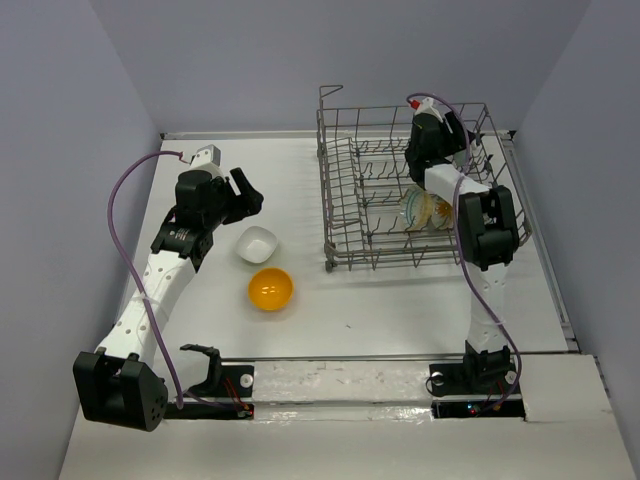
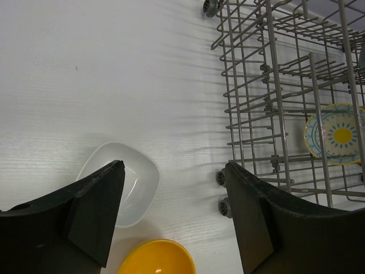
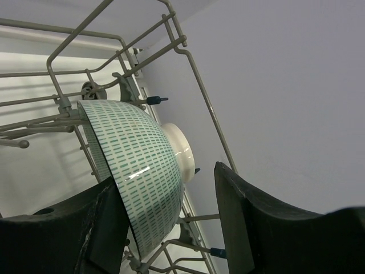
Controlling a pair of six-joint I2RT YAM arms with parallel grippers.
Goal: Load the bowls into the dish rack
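Seen from above, a white table (image 1: pixel 400 310) is holding a grey wire dish rack (image 1: pixel 380 258) on its far right side. Two bowls are sitting on the bare table to the left of the rack: a white squarish bowl (image 1: pixel 257 243) and, just nearer the arms, an orange-yellow bowl (image 1: pixel 271 289). The left gripper (image 1: pixel 247 192) is hovering over the white bowl with its jaws standing wide apart and gripping nothing. The right arm is reaching down into the far end of the rack. There the right gripper (image 3: pixel 165 174) is parted around a white bowl with green dashes (image 3: pixel 140 165), which is standing on edge among the wires; one finger is clearly off it. A blue-patterned plate with a yellow flower (image 2: pixel 336 134) is also resting inside the rack
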